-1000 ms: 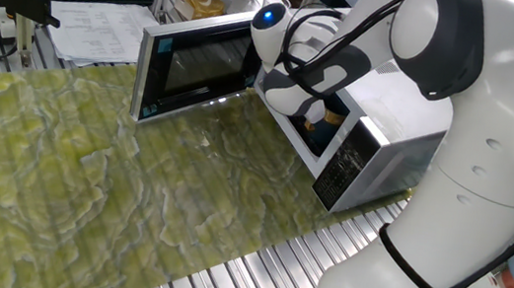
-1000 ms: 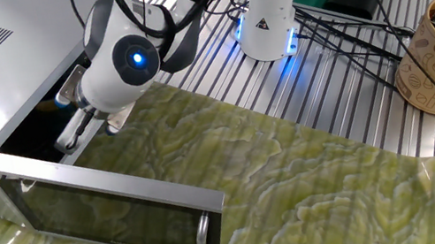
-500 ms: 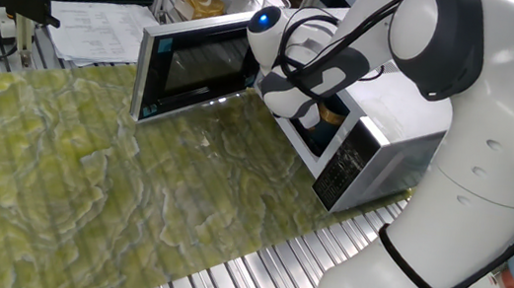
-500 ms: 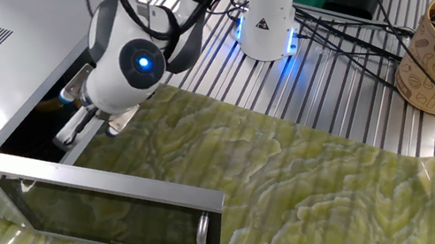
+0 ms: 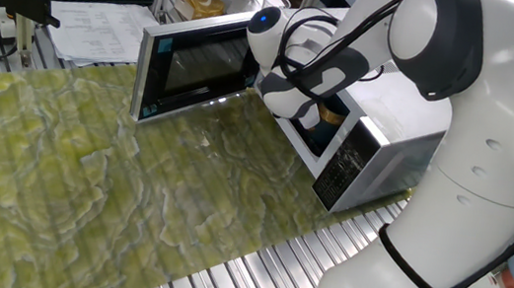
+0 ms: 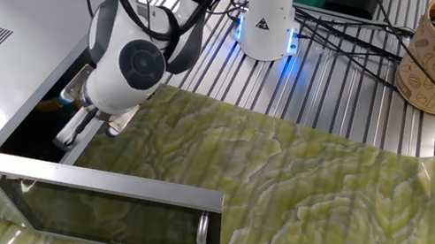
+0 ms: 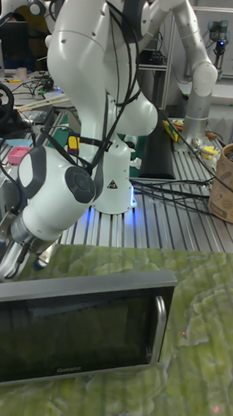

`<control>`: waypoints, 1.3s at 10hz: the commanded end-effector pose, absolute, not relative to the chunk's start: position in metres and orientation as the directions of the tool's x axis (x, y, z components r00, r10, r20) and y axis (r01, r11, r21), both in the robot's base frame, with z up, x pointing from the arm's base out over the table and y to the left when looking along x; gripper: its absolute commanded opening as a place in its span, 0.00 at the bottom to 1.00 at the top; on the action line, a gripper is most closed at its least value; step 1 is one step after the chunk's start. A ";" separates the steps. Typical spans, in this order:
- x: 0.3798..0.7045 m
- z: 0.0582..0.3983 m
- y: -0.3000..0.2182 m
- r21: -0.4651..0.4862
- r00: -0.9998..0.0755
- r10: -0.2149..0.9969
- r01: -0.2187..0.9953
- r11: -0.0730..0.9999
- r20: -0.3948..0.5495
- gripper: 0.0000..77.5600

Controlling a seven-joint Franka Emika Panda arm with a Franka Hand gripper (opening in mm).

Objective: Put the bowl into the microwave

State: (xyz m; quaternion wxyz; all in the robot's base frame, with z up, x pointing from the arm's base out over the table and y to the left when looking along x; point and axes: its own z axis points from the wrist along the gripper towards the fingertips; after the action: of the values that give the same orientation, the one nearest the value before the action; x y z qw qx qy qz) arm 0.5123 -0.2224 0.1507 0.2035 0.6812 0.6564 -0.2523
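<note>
1. I had the gripper (image 6: 79, 128) at the mouth of the microwave (image 5: 363, 128), which stood at the far right corner of the table (image 5: 83, 181) with its door (image 6: 113, 214) swung wide open.
2. I could not tell whether the fingers were spread or pinching, though the wrist did not hide them in every view.
3. The bowl (image 5: 331, 115) showed only as a yellowish sliver inside the cavity, near the opening.
4. My worry was that the wrist could clip the cavity frame on any sideways move.
5. If the bowl sat too near the sill, the door could strike it on closing.
</note>
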 end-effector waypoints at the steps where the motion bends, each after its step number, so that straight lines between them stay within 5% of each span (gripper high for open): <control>1: 0.495 0.156 -0.200 -0.045 0.056 0.784 0.993 -0.107 -0.619 0.01; 10: 0.500 0.166 -0.195 -0.101 -0.020 0.854 0.994 -0.038 -0.520 0.01; 13: 0.501 0.155 -0.206 -0.098 -0.041 0.818 0.995 -0.018 -0.574 0.01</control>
State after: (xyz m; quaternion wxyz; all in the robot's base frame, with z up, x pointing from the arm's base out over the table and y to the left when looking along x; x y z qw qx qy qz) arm 0.5002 -0.1980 0.1608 0.1588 0.6783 0.6778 -0.2352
